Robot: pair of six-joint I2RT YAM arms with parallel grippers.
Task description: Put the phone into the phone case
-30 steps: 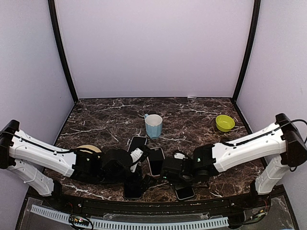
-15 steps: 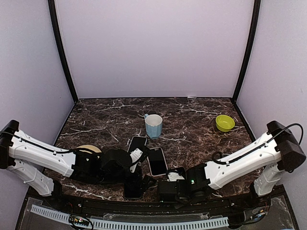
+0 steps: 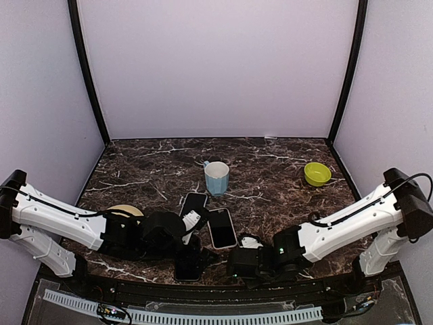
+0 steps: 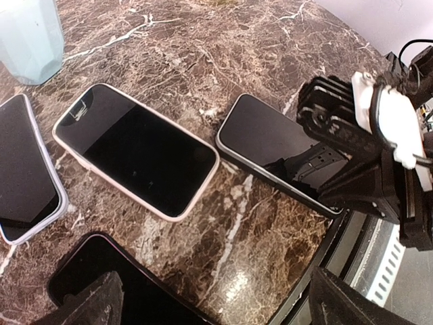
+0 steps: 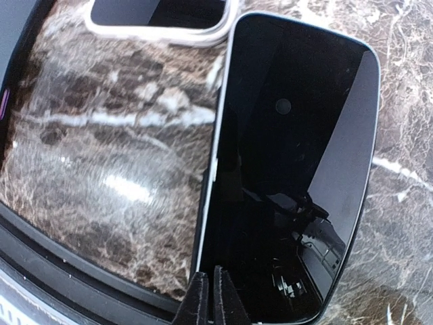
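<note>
Right end effector (image 5: 206, 298) closed, over near-left corner of flat phone (image 5: 298, 135)

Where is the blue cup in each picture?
Top view: the blue cup stands in the middle, just behind the white-edged phone.
Left wrist: the cup is in the top left corner, cut off.
Right wrist: not in it.
Shared landmark: the white-edged phone, in all three views.

Dark brown marble-patterned tabletop (image 3: 284, 166), veined white, spreads out ahead of the right gripper (image 5: 207, 294). Far ahead stands the pale lilac back wall (image 3: 216, 68). The left wall (image 3: 34, 101) and right wall (image 3: 399, 88) match it, and black corner posts (image 3: 88, 74) mark the joins. Light is soft and even, with a pale sheen (image 5: 125, 186) on the marble ahead-left of that gripper.
</note>
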